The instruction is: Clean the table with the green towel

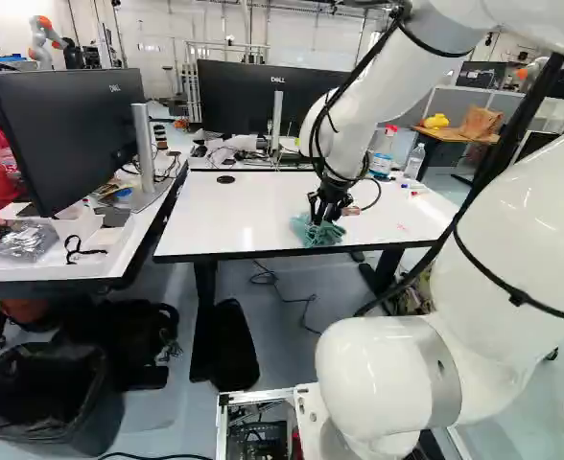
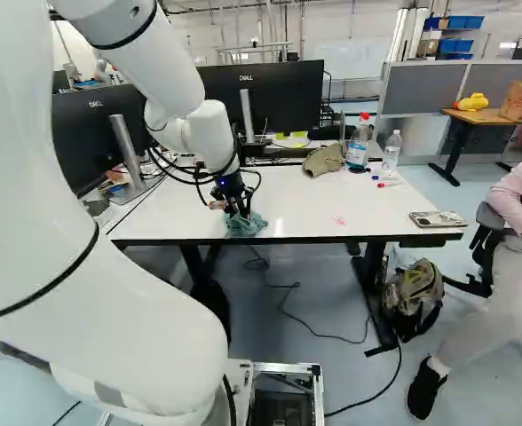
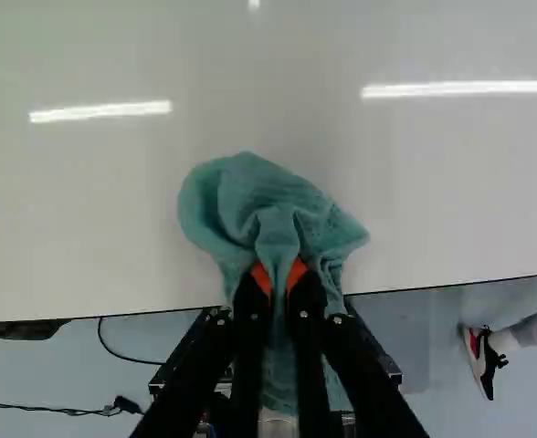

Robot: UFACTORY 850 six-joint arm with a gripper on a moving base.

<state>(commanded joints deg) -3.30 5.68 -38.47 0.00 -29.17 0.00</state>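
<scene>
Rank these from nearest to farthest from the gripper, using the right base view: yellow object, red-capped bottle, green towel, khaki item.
1. Green towel: pinched in the gripper.
2. Khaki item: toward the back of the table.
3. Red-capped bottle: right of the khaki item.
4. Yellow object: on the far desk.

From my station I see a red-capped plastic bottle [image 2: 358, 153] beside a clear white-capped bottle [image 2: 391, 153], and a backpack [image 2: 417, 291] below.
</scene>
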